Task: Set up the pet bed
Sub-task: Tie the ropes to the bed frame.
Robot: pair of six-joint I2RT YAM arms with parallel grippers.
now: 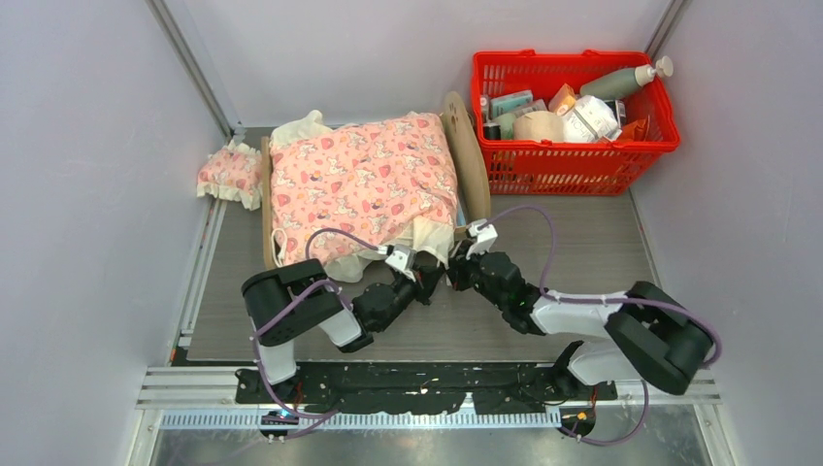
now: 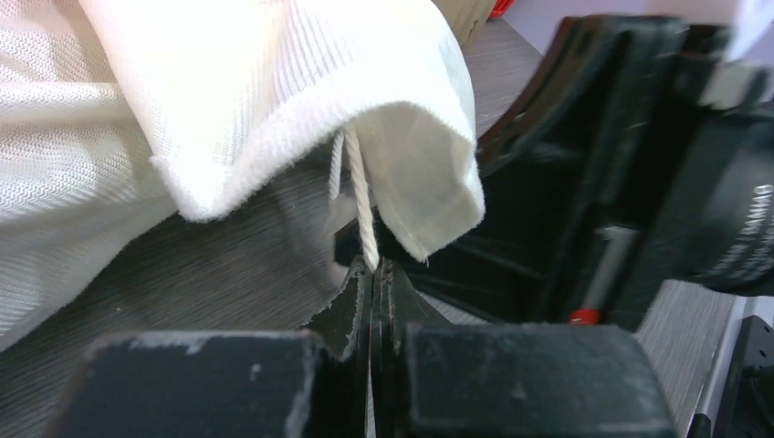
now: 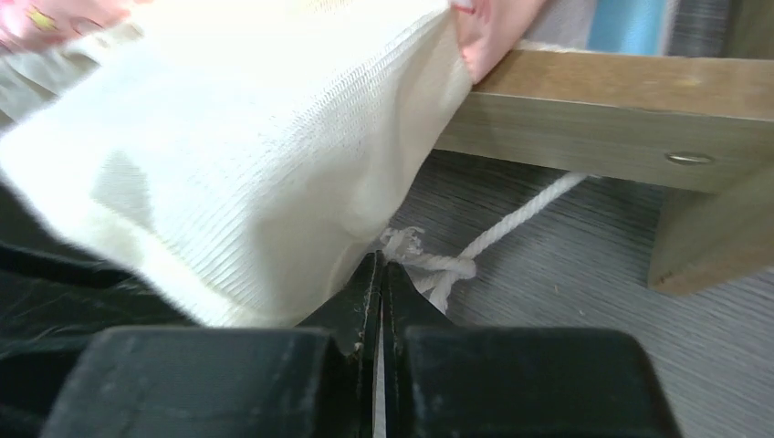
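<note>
Left tool [image 2: 374, 269]: jaws together, clamped on white cord [image 2: 358, 196] hanging under the blanket [image 1: 364, 180] edge. Right tool [image 3: 381, 266]: jaws together, clamped on knotted cord [image 3: 520, 219] beside the pet bed [image 1: 467, 146] frame. Pet bed stands mid-worktop [image 1: 582, 248], blanket-covered, just left of red basket [image 1: 573, 167]; 1 pillow [image 1: 231, 175] on its other side.

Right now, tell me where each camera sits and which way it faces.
Top external: above and behind, looking down at the pet bed; left arm and right arm show.
Left wrist: behind the shut left pincer, facing the cream frill; right arm's body beside.
Right wrist: behind the shut right pincer, facing the bed's wooden rail.
Wrist views share frill and white cord.
</note>
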